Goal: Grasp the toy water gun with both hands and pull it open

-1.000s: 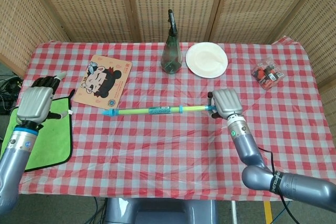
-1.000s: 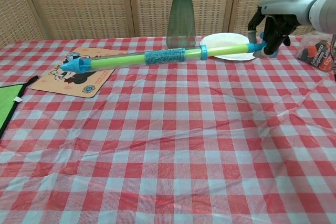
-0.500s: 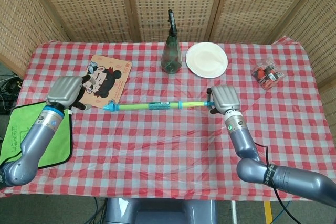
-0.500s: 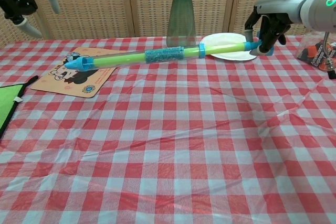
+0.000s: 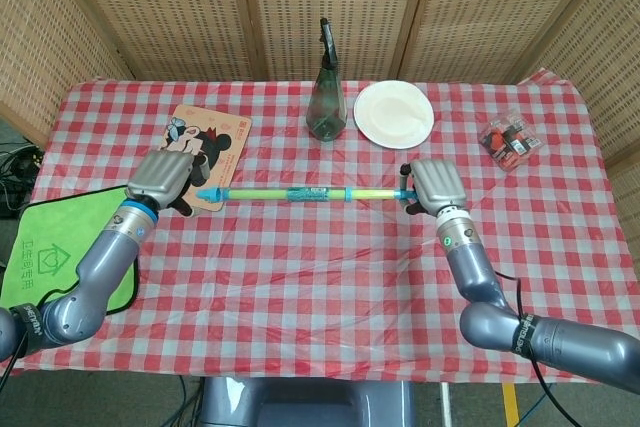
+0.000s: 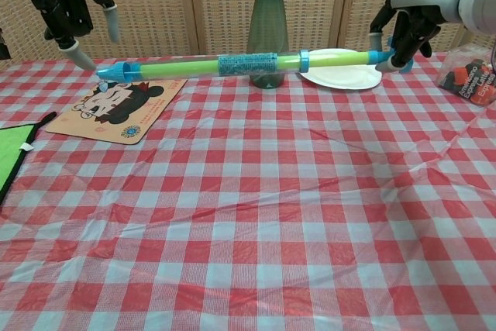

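Observation:
The toy water gun [image 5: 300, 193] [image 6: 244, 63] is a long green tube with a blue nozzle at its left end and a blue patterned band in the middle. It hangs level above the checkered table. My right hand [image 5: 434, 187] [image 6: 405, 27] grips its blue right end. My left hand [image 5: 163, 178] [image 6: 70, 5] is just left of the nozzle tip with its fingers spread, holding nothing; a fingertip [image 6: 84, 60] comes close to the nozzle, and contact is unclear.
A dark green bottle [image 5: 326, 97] [image 6: 267, 21] and a white plate [image 5: 393, 114] [image 6: 341, 67] stand behind the gun. A cartoon mat [image 5: 198, 155] [image 6: 116, 105] lies under its left end. A green cloth [image 5: 50, 257] is at the left edge, a snack packet [image 5: 508, 141] at far right.
My left hand has swung in from the left edge to the gun's nozzle. My right hand has barely moved, while the gun's left end has risen, bringing it level.

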You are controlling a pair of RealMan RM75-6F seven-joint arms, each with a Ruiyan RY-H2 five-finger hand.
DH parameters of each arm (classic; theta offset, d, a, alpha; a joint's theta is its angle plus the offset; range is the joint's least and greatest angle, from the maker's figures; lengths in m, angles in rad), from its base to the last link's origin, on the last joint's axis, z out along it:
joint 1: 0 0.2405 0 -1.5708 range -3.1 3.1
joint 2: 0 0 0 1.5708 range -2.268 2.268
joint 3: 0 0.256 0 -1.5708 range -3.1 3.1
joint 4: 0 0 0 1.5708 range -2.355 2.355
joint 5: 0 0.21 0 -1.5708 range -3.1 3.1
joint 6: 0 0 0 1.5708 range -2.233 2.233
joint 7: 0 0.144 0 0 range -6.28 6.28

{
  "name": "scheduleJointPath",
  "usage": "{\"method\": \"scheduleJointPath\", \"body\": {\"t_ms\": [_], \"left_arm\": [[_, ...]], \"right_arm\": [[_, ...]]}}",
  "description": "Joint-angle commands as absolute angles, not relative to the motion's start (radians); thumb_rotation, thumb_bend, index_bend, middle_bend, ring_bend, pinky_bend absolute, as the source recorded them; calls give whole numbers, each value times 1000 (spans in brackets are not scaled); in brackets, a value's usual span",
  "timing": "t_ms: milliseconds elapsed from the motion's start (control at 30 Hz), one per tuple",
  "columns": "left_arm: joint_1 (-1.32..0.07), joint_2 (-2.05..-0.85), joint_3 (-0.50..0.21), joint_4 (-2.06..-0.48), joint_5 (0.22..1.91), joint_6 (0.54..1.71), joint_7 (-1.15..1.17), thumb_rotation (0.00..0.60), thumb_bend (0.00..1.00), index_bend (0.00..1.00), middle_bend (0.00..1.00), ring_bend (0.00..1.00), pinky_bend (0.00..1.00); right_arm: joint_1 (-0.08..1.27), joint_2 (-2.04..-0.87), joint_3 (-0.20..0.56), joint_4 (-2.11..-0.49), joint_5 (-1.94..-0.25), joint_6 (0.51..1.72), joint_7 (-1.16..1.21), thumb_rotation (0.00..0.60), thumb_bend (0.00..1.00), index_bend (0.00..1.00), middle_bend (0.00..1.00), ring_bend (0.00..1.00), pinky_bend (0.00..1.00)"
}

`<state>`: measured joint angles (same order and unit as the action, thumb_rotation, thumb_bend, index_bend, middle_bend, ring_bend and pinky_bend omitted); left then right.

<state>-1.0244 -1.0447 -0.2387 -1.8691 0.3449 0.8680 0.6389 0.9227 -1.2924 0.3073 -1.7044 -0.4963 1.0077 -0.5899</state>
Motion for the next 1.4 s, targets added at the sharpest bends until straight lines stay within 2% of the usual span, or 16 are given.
{"method": "scheduleJointPath", "body": {"t_ms": [33,367,1100,1300,1400], "left_arm": [[-1043,-1054,-229,-1874,331,885,648,600,155,407,821,712,604],[-1074,-1094,-205,-1860,322,929,651,600,155,417,821,712,604],[-1094,-1147,-173,-1818,345,929,608,600,158,429,820,712,604],[-1101,-1164,-172,-1809,348,933,602,600,233,443,821,712,604],[-1104,-1175,-172,-1804,351,935,597,600,302,480,820,712,604]], "right_arm": [[920,-1286,306,-1711,-504,1006,-579,600,557,870,1000,1000,680],[914,-1269,288,-1725,-523,1003,-554,600,557,870,1000,1000,680],[915,-1263,277,-1742,-561,1012,-508,600,558,870,1000,1000,680],[913,-1256,271,-1756,-571,1023,-507,600,558,870,1000,1000,680],[911,-1253,268,-1762,-575,1027,-505,600,558,870,1000,1000,680]]}}
